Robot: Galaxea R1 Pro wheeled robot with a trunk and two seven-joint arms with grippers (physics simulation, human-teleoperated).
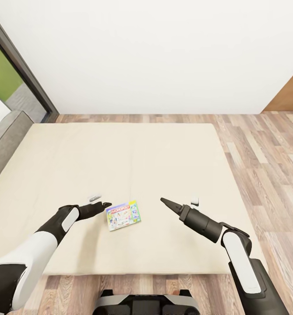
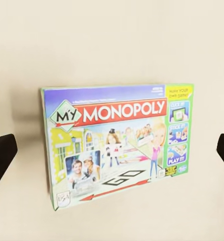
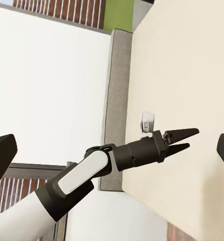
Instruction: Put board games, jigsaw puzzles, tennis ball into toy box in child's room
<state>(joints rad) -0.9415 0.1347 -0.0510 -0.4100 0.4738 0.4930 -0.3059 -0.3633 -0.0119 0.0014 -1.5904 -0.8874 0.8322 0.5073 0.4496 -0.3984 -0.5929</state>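
My Monopoly box (image 2: 117, 143) lies flat on mattress (image 1: 120, 157): rigid, light, grip long edges. Left gripper (image 1: 103, 204) spread wide; right gripper (image 1: 164, 201) jaws indeterminate.

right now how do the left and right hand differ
The left hand hangs close beside the My Monopoly box on the bed; the right hand hangs farther from that box, over bare mattress. The left hand's fingers look spread in the right wrist view; whether the right hand is open is unclear. Both hold nothing.
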